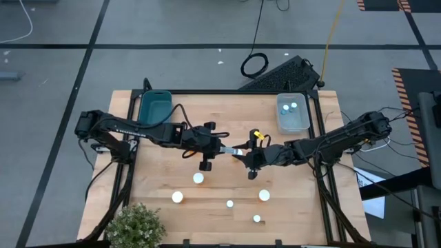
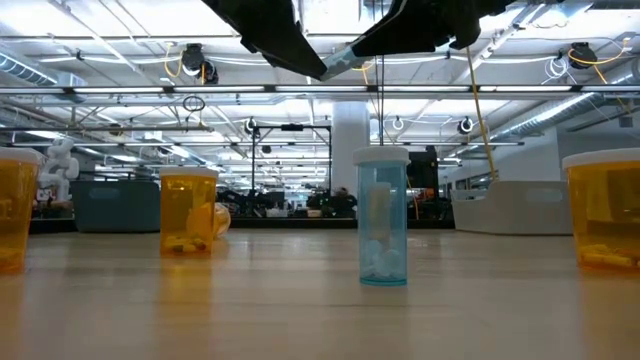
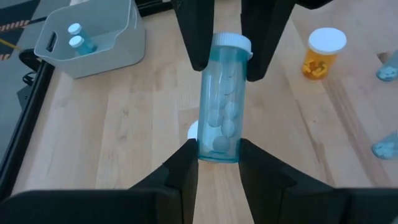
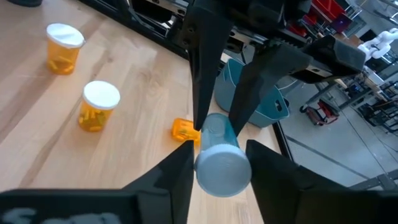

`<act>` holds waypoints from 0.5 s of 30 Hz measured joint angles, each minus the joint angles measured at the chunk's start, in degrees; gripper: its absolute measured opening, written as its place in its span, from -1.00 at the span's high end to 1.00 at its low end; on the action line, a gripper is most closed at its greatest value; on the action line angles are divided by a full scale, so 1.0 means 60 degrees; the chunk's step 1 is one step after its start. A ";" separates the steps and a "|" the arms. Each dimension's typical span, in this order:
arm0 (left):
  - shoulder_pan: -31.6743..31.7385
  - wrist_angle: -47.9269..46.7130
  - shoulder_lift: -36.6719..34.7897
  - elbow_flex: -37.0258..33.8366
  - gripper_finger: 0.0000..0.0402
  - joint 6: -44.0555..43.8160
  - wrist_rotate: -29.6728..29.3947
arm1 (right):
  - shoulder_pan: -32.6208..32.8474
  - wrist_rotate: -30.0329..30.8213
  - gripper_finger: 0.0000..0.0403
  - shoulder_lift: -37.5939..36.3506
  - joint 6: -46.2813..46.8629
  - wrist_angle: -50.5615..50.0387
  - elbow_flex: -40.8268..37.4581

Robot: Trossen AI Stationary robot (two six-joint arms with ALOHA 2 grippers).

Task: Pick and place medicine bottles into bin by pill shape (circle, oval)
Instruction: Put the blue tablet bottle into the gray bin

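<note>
Both hands (image 1: 230,149) grip one blue bottle (image 3: 221,102) (midair)

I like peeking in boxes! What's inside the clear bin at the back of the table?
Two pale blue bottles with white caps stand in the clear bin. Their pills are too small to make out.

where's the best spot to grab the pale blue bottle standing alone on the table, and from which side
Probably the white cap or the neck just under it, coming straight down from above. The pale blue bottle stands upright on the table with bare wood all round it, so the fingers could close across the round cap freely. Both grippers are busy: the left gripper and right gripper hold another blue bottle between them.
</note>
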 joint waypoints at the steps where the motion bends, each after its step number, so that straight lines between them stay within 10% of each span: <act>1: 0.0002 0.0000 0.0000 0.0000 0.46 0.0000 0.0000 | 0.0000 0.0004 0.36 0.0000 -0.0003 0.0000 0.0000; 7: -0.0059 0.0004 0.0000 0.0000 0.36 0.0039 -0.0007 | 0.0004 -0.0002 0.42 0.0000 0.0004 0.0000 0.0000; 15: -0.0063 -0.0169 -0.0110 0.0000 -0.27 0.0020 -0.0573 | -0.0011 0.0022 0.41 -0.0288 0.0090 -0.0333 0.0000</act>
